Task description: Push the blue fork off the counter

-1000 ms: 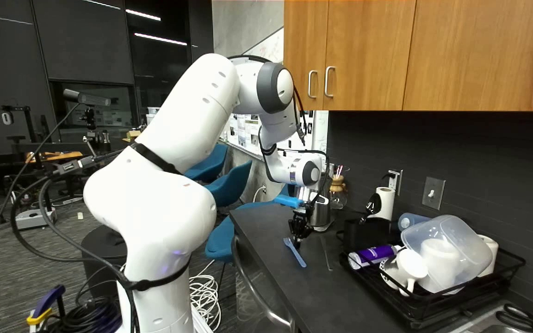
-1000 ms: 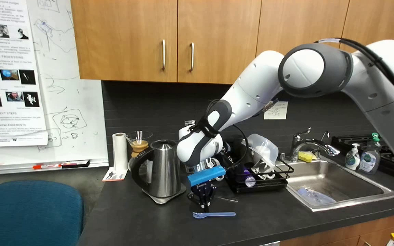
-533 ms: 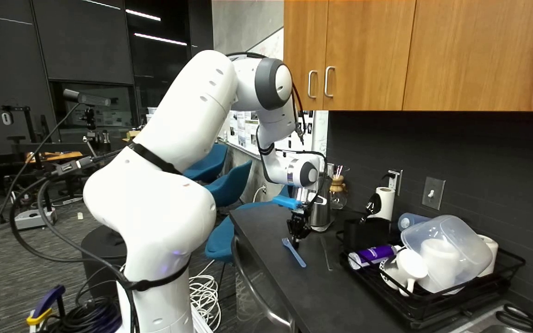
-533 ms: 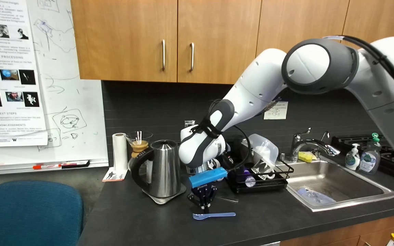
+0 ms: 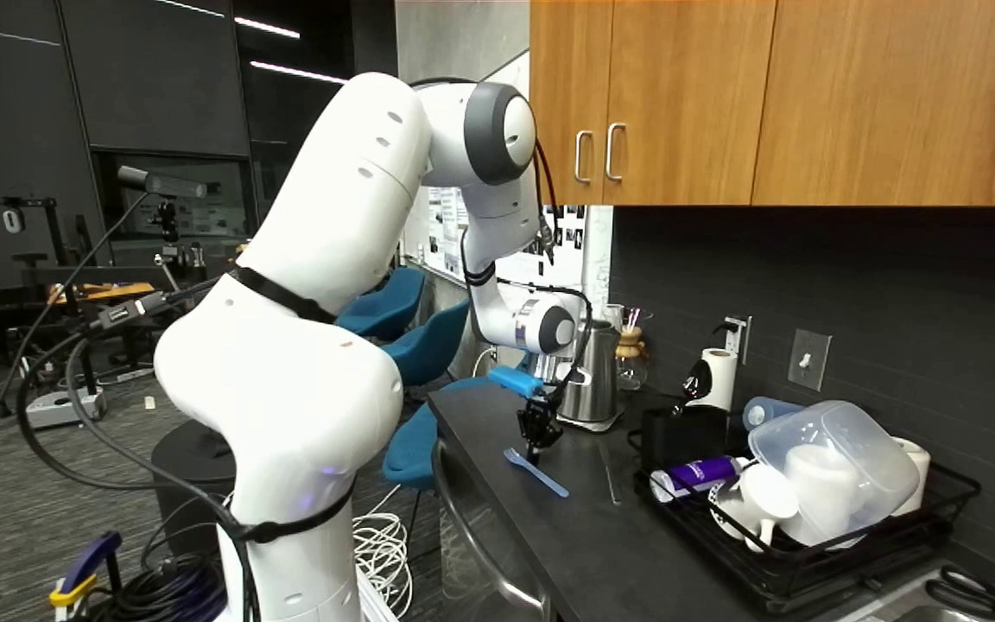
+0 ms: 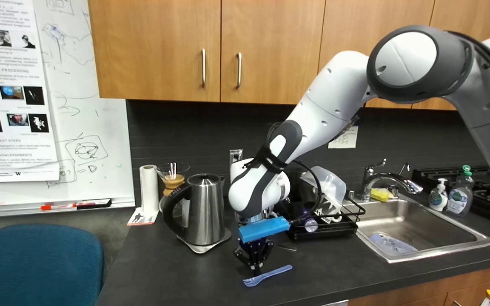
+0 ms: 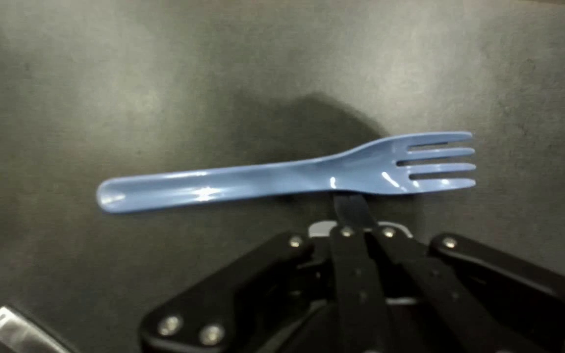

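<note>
The blue fork lies flat on the dark counter. It also shows in an exterior view, tines to the left and the handle slanting back to the right. In the wrist view the whole fork is seen, tines to the right. My gripper is shut with nothing between its fingers. Its fingertips are down at the counter and touch the fork's long edge at the neck, just behind the tines. The gripper also shows in both exterior views, on the wall side of the fork.
A steel kettle stands behind and left of the gripper. A black dish rack with cups and a clear tub, and a sink, are to the right. A thin metal utensil lies near the rack; its end shows in the wrist view.
My shut gripper has moved away from the wall, towards the counter's open edge. The fork's tine end has swung the same way, while its handle end has hardly moved.
</note>
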`<state>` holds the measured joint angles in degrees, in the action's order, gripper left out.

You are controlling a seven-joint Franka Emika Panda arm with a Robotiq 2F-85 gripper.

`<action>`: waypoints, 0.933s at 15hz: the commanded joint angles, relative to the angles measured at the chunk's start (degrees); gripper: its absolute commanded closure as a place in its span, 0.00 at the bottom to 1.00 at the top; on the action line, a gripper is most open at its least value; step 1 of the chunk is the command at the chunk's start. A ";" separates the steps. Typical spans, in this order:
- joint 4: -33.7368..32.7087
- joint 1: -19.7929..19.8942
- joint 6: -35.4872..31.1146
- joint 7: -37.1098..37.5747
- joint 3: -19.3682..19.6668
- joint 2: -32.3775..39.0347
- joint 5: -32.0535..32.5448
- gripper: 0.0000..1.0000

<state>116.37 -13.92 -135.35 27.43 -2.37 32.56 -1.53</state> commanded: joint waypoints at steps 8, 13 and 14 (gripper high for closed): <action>10.52 0.59 -7.88 -1.65 -2.87 -1.68 -7.57 1.00; 13.67 1.53 -9.92 -3.16 -4.21 -2.60 -11.81 1.00; 14.36 1.79 -10.17 -3.45 -4.54 -2.72 -12.88 1.00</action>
<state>125.89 -13.05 -143.14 25.85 -4.66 28.06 -10.76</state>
